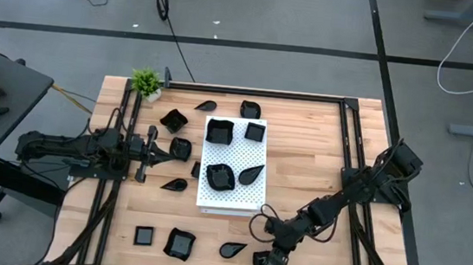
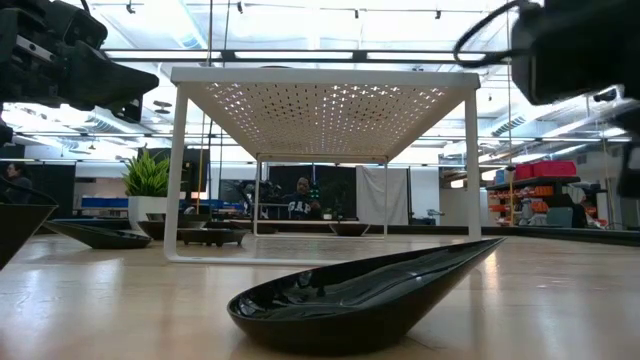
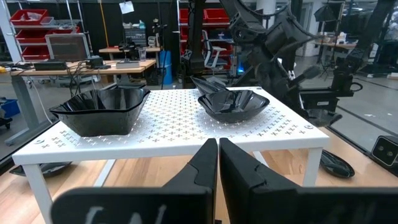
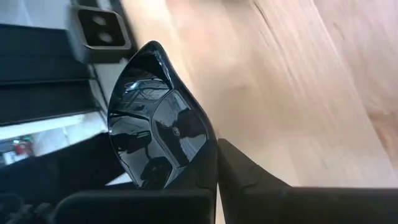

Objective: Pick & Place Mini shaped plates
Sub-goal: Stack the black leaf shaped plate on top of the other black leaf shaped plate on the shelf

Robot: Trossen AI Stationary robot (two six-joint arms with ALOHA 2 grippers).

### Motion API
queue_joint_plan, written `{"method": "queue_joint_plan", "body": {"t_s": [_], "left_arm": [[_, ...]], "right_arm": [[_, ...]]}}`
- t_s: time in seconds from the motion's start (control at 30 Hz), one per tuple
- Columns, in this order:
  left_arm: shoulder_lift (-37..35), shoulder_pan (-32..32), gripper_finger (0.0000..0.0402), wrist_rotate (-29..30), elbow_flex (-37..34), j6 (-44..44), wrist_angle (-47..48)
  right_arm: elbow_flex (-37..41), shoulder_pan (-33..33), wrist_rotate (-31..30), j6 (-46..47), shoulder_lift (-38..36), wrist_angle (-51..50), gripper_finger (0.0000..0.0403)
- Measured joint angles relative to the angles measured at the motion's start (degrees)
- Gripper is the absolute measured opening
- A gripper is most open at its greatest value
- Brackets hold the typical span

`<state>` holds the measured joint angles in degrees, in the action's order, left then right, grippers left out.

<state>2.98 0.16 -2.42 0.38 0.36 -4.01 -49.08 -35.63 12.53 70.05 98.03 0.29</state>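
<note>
Black mini shaped plates (image 1: 222, 131) crowd the white board (image 1: 228, 197) and tabletop (image 1: 305, 148) around it. Right tool (image 1: 269, 262) — bent low at the near edge — apparently pinches one plate (image 4: 158, 124); left tool (image 1: 158, 148) waits shut beside the board.

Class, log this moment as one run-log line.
right gripper: shut on plate, table's near edge | left gripper: shut, empty, beside board

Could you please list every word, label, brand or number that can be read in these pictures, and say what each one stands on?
"GAP": white letters on the dark top of the person seen beyond the table, under the white board; small, so only fairly sure.
Bins and shelves in the room behind: any labels are too small to read.
Black dishes and wooden table: no writing.
</note>
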Motion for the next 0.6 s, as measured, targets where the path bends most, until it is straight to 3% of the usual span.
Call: {"method": "queue_joint_plan", "body": {"t_s": [0.27,0.6], "left_arm": [[0.0,0.0,0.0021,0.0,0.0,0.0,0.0],[0.0,0.0,0.0021,0.0,0.0,0.0,0.0]], "right_arm": [[-0.9,3.9,-1.5,3.6,-5.7,0.3,0.0004],[-12.8,10.7,-4.1,0.1,-7.7,-1.6,0.0003]]}}
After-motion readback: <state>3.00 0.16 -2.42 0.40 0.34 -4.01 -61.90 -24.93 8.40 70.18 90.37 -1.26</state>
